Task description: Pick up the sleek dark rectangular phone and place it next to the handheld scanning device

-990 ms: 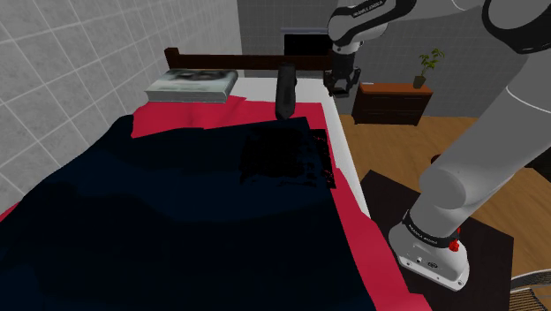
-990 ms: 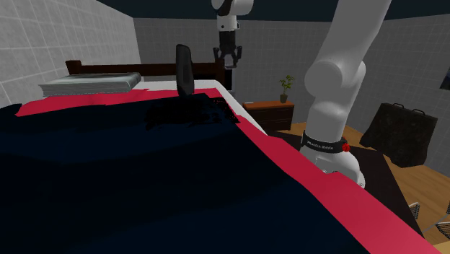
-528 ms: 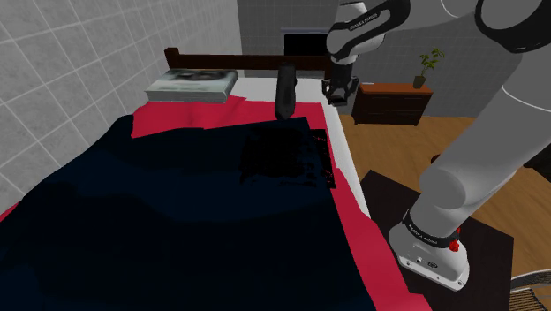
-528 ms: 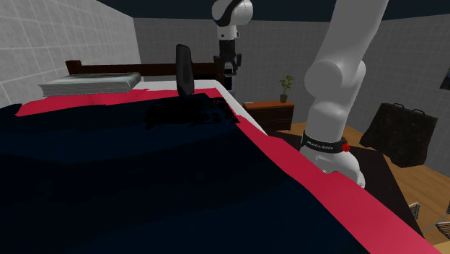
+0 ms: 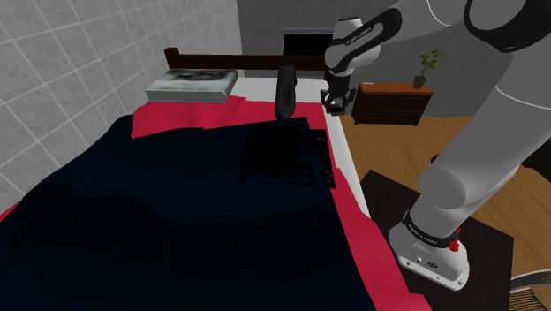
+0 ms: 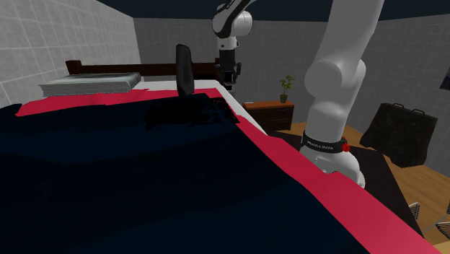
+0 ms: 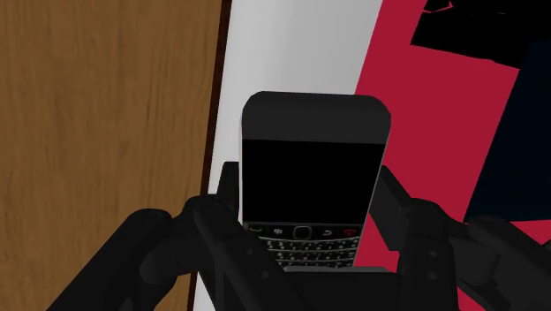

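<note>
Wrist view: black two-finger gripper clasps a dark rectangular keypad phone, long axis pointing straight away from the gripper, keypad end nearest it.

White arm rises from its base, loops up high and comes back down with the wrist bent, so the black gripper points pretty much straight down. Both fingers are clamped on the sides of a phone, solid grip.
</note>
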